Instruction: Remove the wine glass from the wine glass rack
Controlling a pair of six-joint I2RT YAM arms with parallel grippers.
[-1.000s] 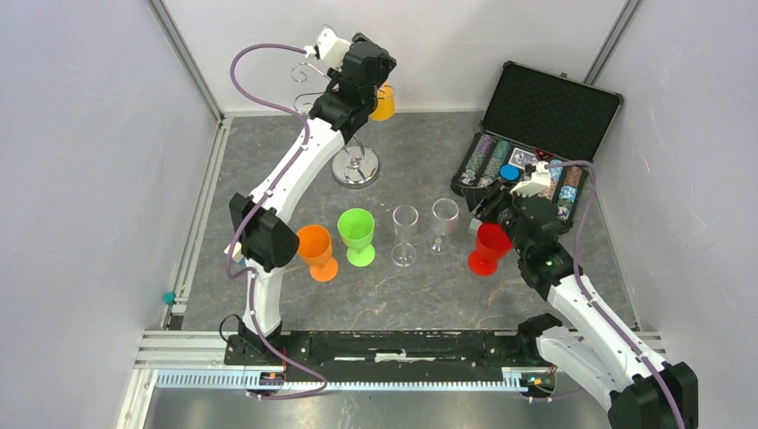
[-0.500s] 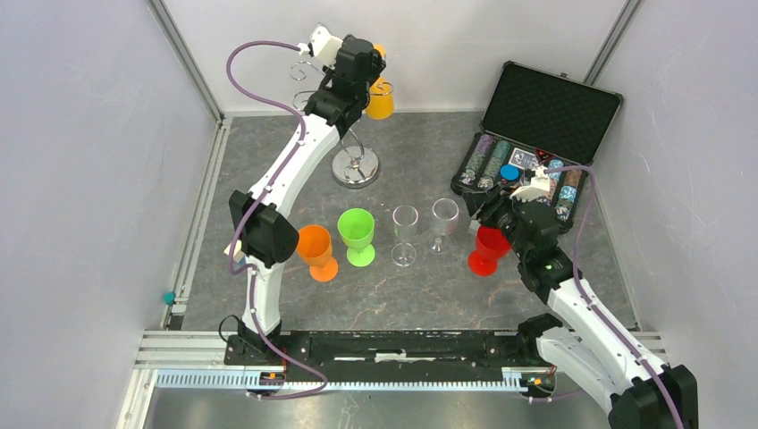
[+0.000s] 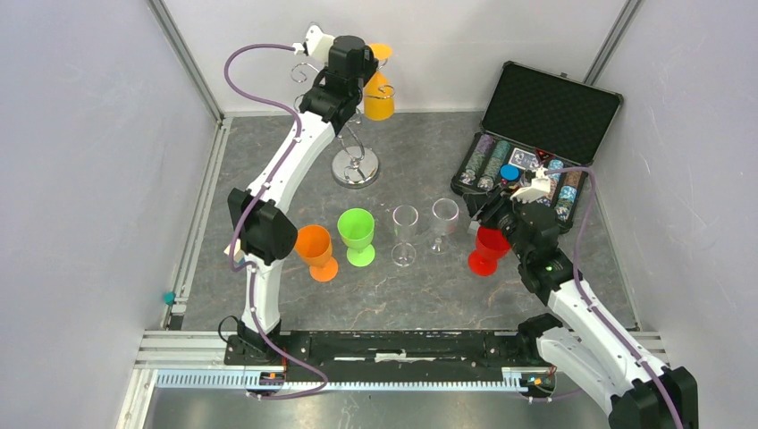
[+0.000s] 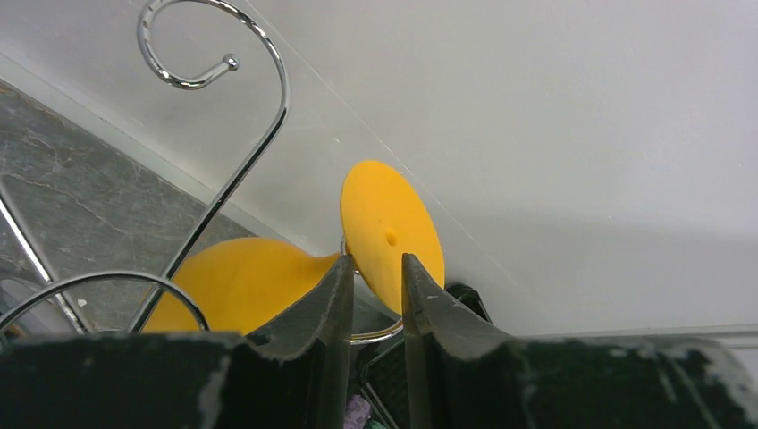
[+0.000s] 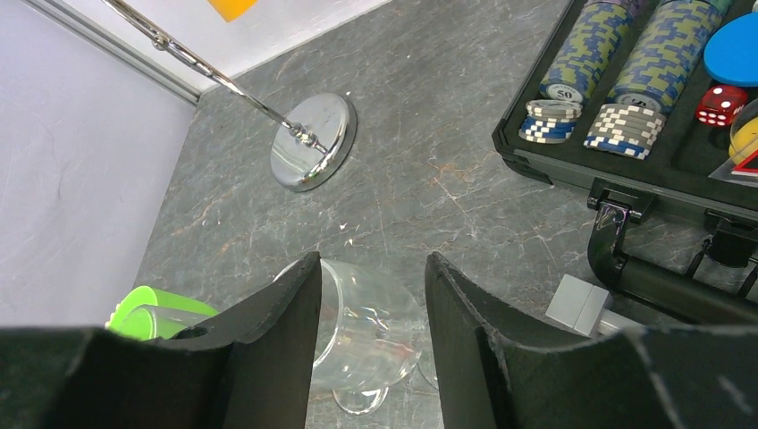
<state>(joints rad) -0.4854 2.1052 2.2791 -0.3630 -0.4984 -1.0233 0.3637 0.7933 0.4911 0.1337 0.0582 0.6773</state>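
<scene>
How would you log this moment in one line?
step: grasp | left gripper: at yellow glass stem, grip unclear | glass: hanging on rack | right gripper: open, empty, near clear glass

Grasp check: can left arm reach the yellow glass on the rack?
Likely yes: left gripper flanks the yellow wine glass at its foot; only the wine glass rack's hook is close.
</scene>
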